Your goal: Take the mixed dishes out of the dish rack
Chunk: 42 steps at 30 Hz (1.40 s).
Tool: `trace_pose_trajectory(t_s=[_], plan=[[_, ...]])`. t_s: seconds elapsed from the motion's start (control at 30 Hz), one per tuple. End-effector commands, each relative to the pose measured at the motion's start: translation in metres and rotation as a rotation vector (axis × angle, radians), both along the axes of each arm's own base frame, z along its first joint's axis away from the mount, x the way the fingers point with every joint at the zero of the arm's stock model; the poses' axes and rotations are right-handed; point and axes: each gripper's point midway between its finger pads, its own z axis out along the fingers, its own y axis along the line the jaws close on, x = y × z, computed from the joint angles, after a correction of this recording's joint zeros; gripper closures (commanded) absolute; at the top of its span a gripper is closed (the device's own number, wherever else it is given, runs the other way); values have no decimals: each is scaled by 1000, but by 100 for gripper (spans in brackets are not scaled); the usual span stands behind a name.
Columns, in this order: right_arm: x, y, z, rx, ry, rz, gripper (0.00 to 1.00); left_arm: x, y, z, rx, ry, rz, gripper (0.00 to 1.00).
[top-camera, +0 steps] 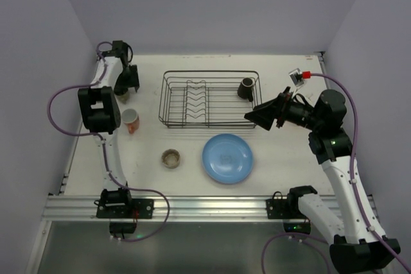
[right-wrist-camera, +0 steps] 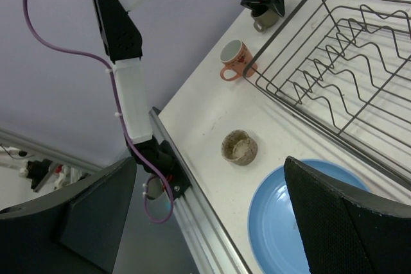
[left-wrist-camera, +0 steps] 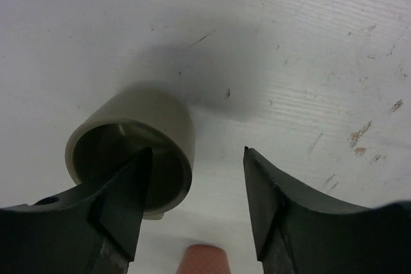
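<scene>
Olive-grey, the small round cup (left-wrist-camera: 131,149) stands on the white painted table (left-wrist-camera: 289,43) right at the left claw (left-wrist-camera: 197,158), outside the rack. That claw is unclenched and grips nothing. One fingertip (left-wrist-camera: 128,197) overlaps the cup's mouth, whether inside or above it I cannot tell. The other finger stands clear of the cup's wall, with bare table between.

Just behind this claw, towards its arm's base, sits a salmon-pink handled cup (top-camera: 130,120) with a white inside. The black wire dish rack (top-camera: 209,99) is to this claw's right, and a dark brown cup (top-camera: 246,88) stands in its far right end.

The right claw (top-camera: 252,113) hovers just beside that end, spread wide and empty, near the dark brown cup but apart from it. Beneath its fingers in the wrist view lie a round flat blue plate (right-wrist-camera: 276,222) and a speckled beige cup (right-wrist-camera: 239,147), both on the table.
</scene>
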Motion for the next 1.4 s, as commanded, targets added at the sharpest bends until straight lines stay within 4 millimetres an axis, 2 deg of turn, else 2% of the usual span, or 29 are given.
trace_pose_trajectory(t_s=[0.0, 0.13, 0.23, 0.27, 0.33, 0.37, 0.43, 0.47, 0.53, 0.57, 0.6, 0.63, 0.67, 0.7, 0.73, 0.77, 0.8, 0.83, 0.87, 0.9, 0.93, 0.97, 1.03, 1.07, 1.13, 1.2, 1.27, 1.33, 1.37], plan=[[2, -1, 4, -7, -50, -8, 1, 5, 1, 19, 16, -32, -12, 31], [6, -2, 1, -14, -40, -19, 1, 6, -1, 34, 10, -62, -12, 22], [13, -3, -3, -28, -26, -42, 1, 8, -1, 64, 15, -127, -4, 17], [16, -4, -5, -33, -22, -46, 1, 8, -1, 83, 16, -169, -3, 15], [20, -5, -9, -41, -8, -62, 1, 8, -4, 105, 9, -220, -7, 11], [24, -5, -13, -47, 0, -70, 1, 7, -5, 126, 7, -270, -8, 9], [30, -8, -15, -55, 3, -100, 1, 4, -11, 146, -3, -309, -21, 5], [33, -9, -16, -61, 1, -113, 1, -1, -12, 164, 3, -345, -23, 0], [41, -12, -22, -81, 25, -142, 1, -10, -18, 182, 7, -378, -31, 0], [49, -16, -20, -101, 14, -180, 1, -18, -27, 211, 16, -446, -46, 0], [57, -16, -26, -118, 39, -191, 1, -27, -33, 209, 20, -442, -53, 0], [59, -15, -31, -142, 45, -192, 1, -30, -54, 222, 23, -497, -82, 0], [71, -21, -32, -173, 42, -250, 1, -47, -66, 255, 17, -595, -93, 0], [79, -23, -38, -206, 49, -280, 1, -64, -81, 226, 0, -546, -115, 0], [89, -22, -55, -256, 93, -296, 1, -75, -99, 227, -36, -579, -128, 0], [100, -25, -57, -293, 80, -326, 1, -93, -132, 258, -88, -709, -192, 0], [112, -29, -62, -326, 83, -364, 1, -113, -144, 220, -106, -653, -207, 0], [125, -28, -82, -371, 136, -362, 1, -129, -168, 219, -160, -680, -255, 0], [137, -29, -72, -406, 106, -375, 1, -144, -171, 243, -203, -789, -255, 0], [149, -34, -79, -460, 111, -412, 1, -156, -174, 239, -237, -807, -258, 0], [158, -30, -104, -551, 150, -387, 1, -178, -174, 232, -274, -837, -289, 0], [171, -29, -90, -585, 114, -404, 1, -188, -170, 230, -273, -852, -286, 0], [185, -37, -102, -737, 112, -453, 1, -215, -161, 224, -295, -898, -286, 0], [201, -35, -104, -775, 108, -463, 1, -223, -160, 222, -311, -914, -289, 0], [213, -39, -110, -835, 109, -477, 3, -247, -172, 214, -397, -957, -375, 0], [226, -36, -115, -869, 125, -457, 7, -258, -173, 209, -403, -980, -429, 0], [241, -35, -121, -921, 117, -453, 10, -268, -165, 214, -386, -1035, -425, 0], [251, -39, -123, -971, 116, -454, 11, -276, -163, 230, -392, -1096, -444, 0], [254, -40, -129, -1009, 108, -425, 11, -276, -162, 228, -384, -1102, -446, 0]])
